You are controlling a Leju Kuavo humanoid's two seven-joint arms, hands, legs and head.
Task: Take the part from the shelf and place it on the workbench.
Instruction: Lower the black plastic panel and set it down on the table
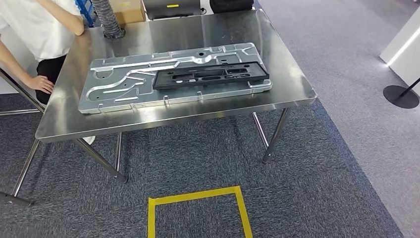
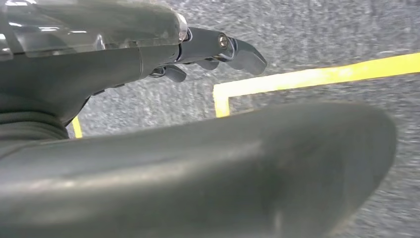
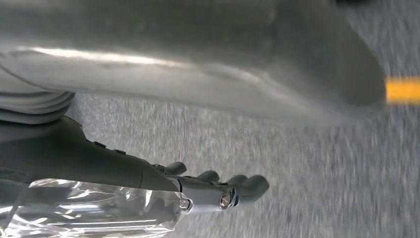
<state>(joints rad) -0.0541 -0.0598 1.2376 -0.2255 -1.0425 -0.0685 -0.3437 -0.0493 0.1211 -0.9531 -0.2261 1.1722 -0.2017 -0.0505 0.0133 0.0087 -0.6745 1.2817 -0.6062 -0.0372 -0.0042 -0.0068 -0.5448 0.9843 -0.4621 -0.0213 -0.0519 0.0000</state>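
A shiny stainless-steel desk [image 1: 292, 84] on thin metal legs fills the upper middle of the head view. Lying flat across its middle is a large stamped silver sheet-metal panel [image 1: 124, 87] with ribs and cut-outs, running from the left-centre to the right-centre of the frame. On the right half of that panel rests a long black plastic frame part [image 1: 210, 75], flat, its long side following the panel's length (it touches the panel, not the bare desk top).

At the upper left of the frame a person in a white shirt [image 1: 42, 25] leans by the desk's left edge, one hand [image 1: 40, 83] beside the desk's corner. A grey ribbed hose [image 1: 106, 17] stands at the desk's far edge, with a brown cardboard box [image 1: 127, 10] just behind it. At the lower middle of the frame a square outline of yellow floor tape [image 1: 198, 196] lies on the blue-grey carpet [image 1: 317, 188]; a black round stand base [image 1: 401, 95] sits at the right edge.

In the left wrist view the left hand [image 2: 213, 52] hangs over the carpet near the yellow tape, its dark fingers [image 2: 245, 54] loosely bent, apart and holding nothing. In the right wrist view the right hand [image 3: 213, 186] likewise hangs over carpet, its fingers [image 3: 250, 186] lightly curled side by side with nothing between them.
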